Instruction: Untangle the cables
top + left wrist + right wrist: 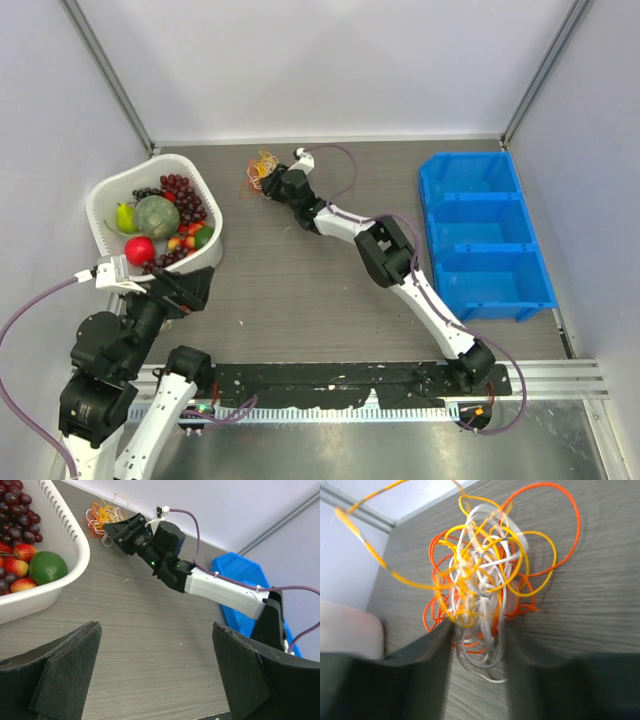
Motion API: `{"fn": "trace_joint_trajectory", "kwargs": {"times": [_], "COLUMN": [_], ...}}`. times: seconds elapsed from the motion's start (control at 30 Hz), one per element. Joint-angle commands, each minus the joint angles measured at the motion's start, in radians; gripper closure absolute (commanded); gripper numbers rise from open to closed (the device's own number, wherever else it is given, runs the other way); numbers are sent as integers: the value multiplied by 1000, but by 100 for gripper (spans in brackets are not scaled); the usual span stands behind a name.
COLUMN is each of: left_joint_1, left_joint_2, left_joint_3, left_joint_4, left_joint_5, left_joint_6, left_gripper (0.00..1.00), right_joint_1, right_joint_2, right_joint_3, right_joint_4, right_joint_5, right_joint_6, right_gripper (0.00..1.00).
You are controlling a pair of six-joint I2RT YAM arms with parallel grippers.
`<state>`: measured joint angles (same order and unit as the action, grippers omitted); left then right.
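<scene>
Left gripper [155, 640] hangs wide open, nothing in it, beside the one basket [198, 257]. At the table's far edge sits one knot of cables [480, 580]: orange, yellow and white loops, too snarled to count. Right gripper [479, 645] straddles its lower loops, jaws narrow but apart. One bin [480, 197] far right.

White-and-black arms [340, 222], purple cables [196, 532], black jaws
</scene>
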<state>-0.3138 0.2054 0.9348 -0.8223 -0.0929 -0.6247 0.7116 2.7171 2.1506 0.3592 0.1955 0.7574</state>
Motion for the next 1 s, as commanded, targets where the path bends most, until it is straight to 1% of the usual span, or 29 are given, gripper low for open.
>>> {"fn": "trace_joint_trajectory", "kwargs": {"times": [0.0, 0.03, 0.07, 0.1, 0.13, 0.17, 0.2, 0.23, 0.27, 0.3, 0.33, 0.37, 0.4, 0.43, 0.47, 0.5, 0.53, 0.57, 0.6, 0.63, 0.67, 0.7, 0.73, 0.77, 0.8, 0.83, 0.87, 0.97], "left_joint_1": [5, 5, 5, 5, 4, 5, 5, 5, 5, 5, 5, 5, 5, 5, 5, 5, 5, 5, 4, 4, 2, -4, -11, -19, -28, -36, -41, -42], "left_joint_2": [-1, 8, 21, 37, 57, 75, 97, 121, 140, 162, 184, 213, 248, 281, 325, 365, 412, 454, 497, 540, 561, 569, 563, 551, 533, 508, 484, 407], "left_joint_3": [36, 36, 38, 33, 29, 21, 12, 3, -13, -31, -48, -66, -82, -96, -112, -125, -139, -163, -184, -209, -230, -252, -273, -289, -306, -318, -333, -376], "left_joint_4": [-23, -29, -32, -35, -34, -31, -23, -14, 8, 35, 73, 109, 150, 190, 227, 268, 308, 360, 406, 441, 474, 497, 511, 522, 526, 528, 526, 506], "left_joint_5": [38, 38, 36, 33, 35, 33, 36, 47, 62, 82, 119, 154, 195, 243, 302, 370, 430, 497, 556, 606, 634, 642, 639, 628, 618, 605, 599, 593], "left_joint_6": [-17, -12, -7, 0, 11, 25, 42, 58, 77, 89, 95, 102, 99, 95, 86, 74, 59, 30, 8, -16, -42, -59, -73, -81, -92, -102, -112, -138], "left_gripper": [4, 5, 6, 6, 6, 6, 6, 6, 6, 6, 6, 6, 6, 8, 9, 12, 15, 20, 24, 28, 30, 30, 30, 30, 30, 30, 30, 30], "right_joint_1": [5, 3, 5, 3, 3, 5, 3, 5, 6, 8, 20, 29, 52, 64, 98, 118, 152, 190, 210, 232, 241, 239, 239, 239, 239, 239, 239, 250], "right_joint_2": [40, 2, -25, -99, -140, -237, -287, -398, -461, -558, -616, -714, -753, -831, -862, -919, -974, -1000, -1063, -1094, -1165, -1198, -1270, -1310, -1374, -1399, -1446, -1505], "right_joint_3": [169, 140, 64, 5, -109, -192, -353, -430, -618, -708, -906, -993, -1158, -1236, -1341, -1379, -1452, -1481, -1546, -1574, -1627, -1659, -1663, -1649, -1637, -1617, -1603, -1548], "right_joint_4": [-75, -78, -86, -94, -94, -86, -80, -69, -18, 24, 123, 170, 244, 273, 282, 285, 273, 264, 253, 247, 219, 164, 115, -20, -78, -174, -218, -287], "right_joint_5": [74, 74, 70, 65, 46, 24, -31, -60, -149, -180, -279, -303, -348, -366, -390, -424, -435, -435, -429, -404, -392, -371, -357, -302, -262, -245, -232, -304], "right_joint_6": [36, 17, 4, -13, -23, -42, -50, -52, -34, -21, 0, 6, 17, 22, 22, 19, 10, 10, -1, -4, -15, -27, -44, -100, -130, -174, -206, -358], "right_gripper": [69, 80, 89, 99, 99, 99, 99, 99, 99, 99, 99, 99, 99, 99, 98, 93, 86, 82, 74, 68, 58, 54, 49, 48, 46, 45, 44, 43]}}
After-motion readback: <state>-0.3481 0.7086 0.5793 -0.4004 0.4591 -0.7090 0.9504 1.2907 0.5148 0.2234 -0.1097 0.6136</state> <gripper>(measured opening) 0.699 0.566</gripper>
